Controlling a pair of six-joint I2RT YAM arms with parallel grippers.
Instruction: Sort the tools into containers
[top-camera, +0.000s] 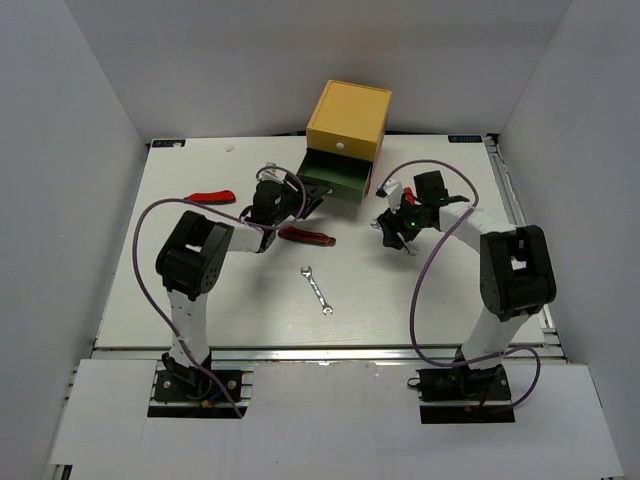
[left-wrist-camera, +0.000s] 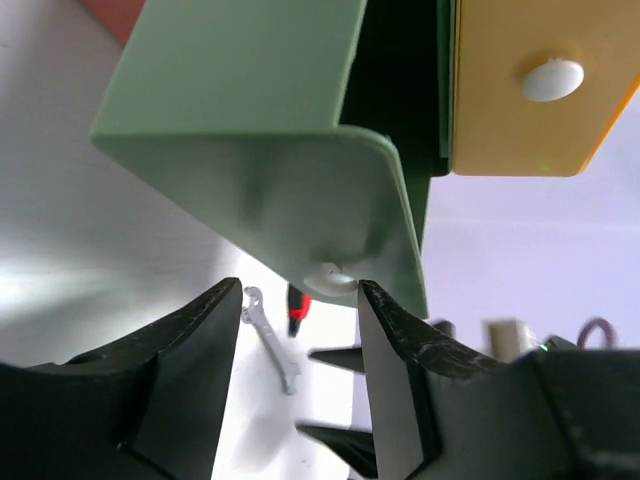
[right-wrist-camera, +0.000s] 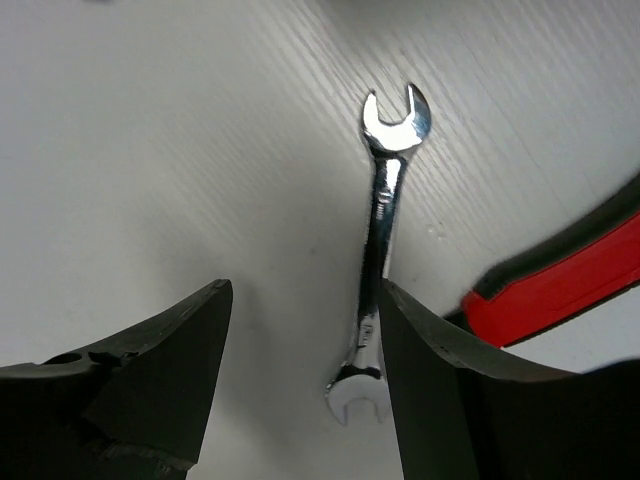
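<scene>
**Green drawer open, both grippers with jaws apart**

The yellow drawer (top-camera: 345, 120) sits shut at the top of the stack, its white knob (left-wrist-camera: 552, 80) facing the arms. The green drawer (top-camera: 335, 178) juts forward beneath it; its inside is dark from above, so I cannot tell what it holds.

The left gripper (left-wrist-camera: 300, 300) is at the green drawer's front with its jaws moderately apart. The drawer's own knob (left-wrist-camera: 325, 278) lies between the fingertips and is not clamped.

The right gripper (right-wrist-camera: 305, 300) hangs over the table (top-camera: 200, 310) with its jaws wide. A silver wrench (right-wrist-camera: 385, 250) lies flat on the table beneath the fingers, and a red-and-black handle (right-wrist-camera: 570, 275) lies just beside it.

Small marks at the table's far corners are too small to read.

White panels (top-camera: 80, 150) wall in the left, back and right sides. A second wrench (top-camera: 317, 288) lies in open room between the arms, a red-and-black tool (top-camera: 305, 236) lies near the left gripper, and a red tool (top-camera: 212, 196) lies well to the left.
</scene>
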